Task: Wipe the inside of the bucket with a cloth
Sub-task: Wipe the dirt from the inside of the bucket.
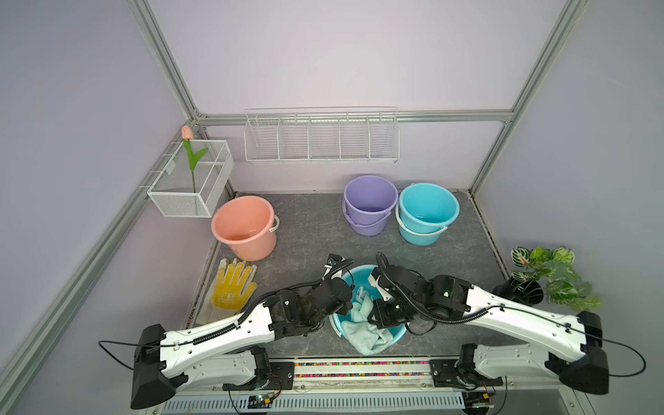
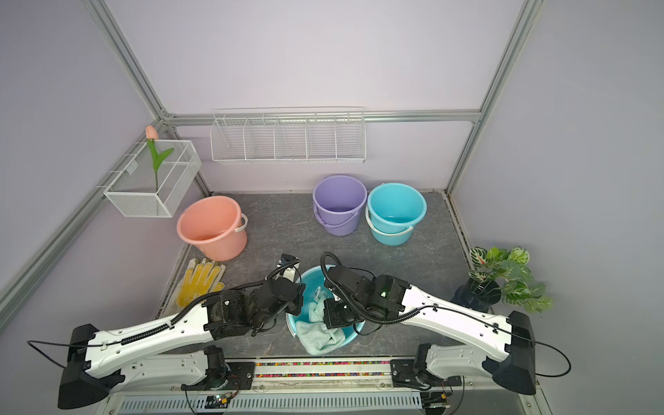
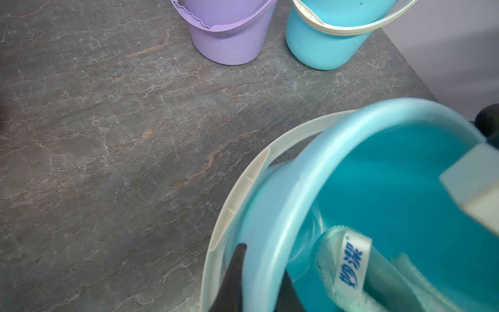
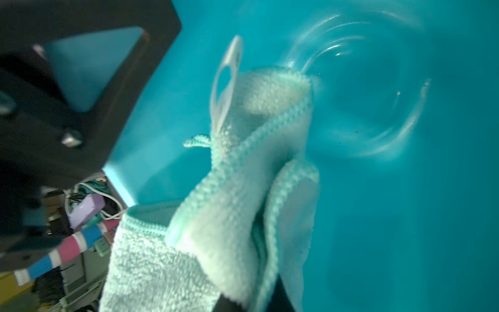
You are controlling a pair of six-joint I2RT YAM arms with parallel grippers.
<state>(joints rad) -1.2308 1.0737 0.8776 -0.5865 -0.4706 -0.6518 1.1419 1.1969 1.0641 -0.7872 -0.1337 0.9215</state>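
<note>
A teal bucket (image 1: pixel 394 337) stands near the table's front edge, between my two arms. My left gripper (image 3: pixel 263 283) is shut on the bucket's rim (image 3: pixel 305 173), with one black finger (image 3: pixel 237 270) outside the wall and one inside. The cloth (image 1: pixel 366 336), pale mint-green with a white label (image 3: pixel 353 264), lies partly in the bucket and hangs over its front rim. My right gripper (image 4: pixel 251 299) reaches down into the bucket and is shut on a fold of the cloth (image 4: pixel 243 189). In both top views the wrists hide the fingertips.
A pink bucket (image 1: pixel 244 226) stands at the back left, a purple bucket (image 1: pixel 370 204) and a second teal bucket (image 1: pixel 427 212) at the back right. A yellow-dotted glove (image 1: pixel 231 287) lies left. A potted plant (image 1: pixel 549 280) stands right. Wire baskets (image 1: pixel 321 138) hang on the walls.
</note>
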